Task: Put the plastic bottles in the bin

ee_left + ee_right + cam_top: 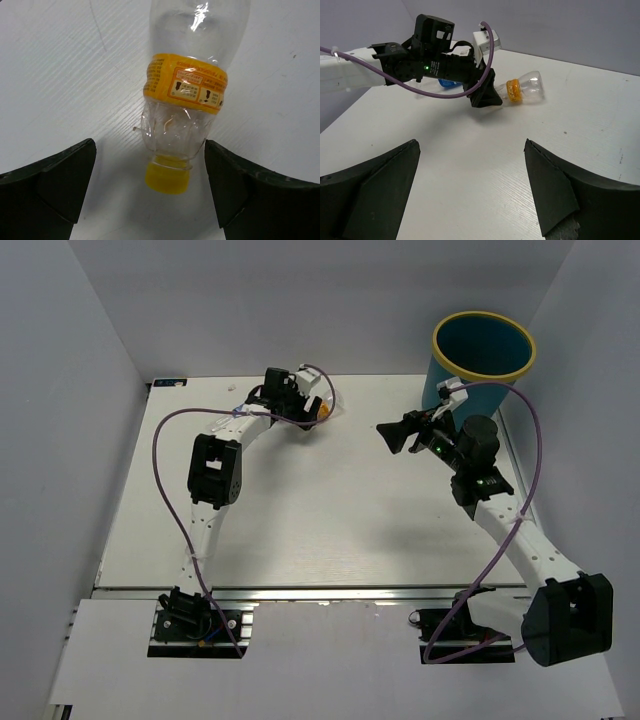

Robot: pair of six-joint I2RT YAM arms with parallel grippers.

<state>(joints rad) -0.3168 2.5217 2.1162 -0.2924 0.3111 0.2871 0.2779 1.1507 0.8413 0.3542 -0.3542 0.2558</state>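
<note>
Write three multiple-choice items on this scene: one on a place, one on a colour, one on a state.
1. Where does the bin stand? A near left; B centre; C far right.
2. What colour is the cap of the bottle? A yellow; B red; C green.
3. How is the left gripper? A shut on the bottle; B open, a finger either side of the bottle; C shut, empty.
Answers: C, the top view shows it far right; A, the left wrist view shows yellow; B, its fingers stand apart beside the cap end.
</note>
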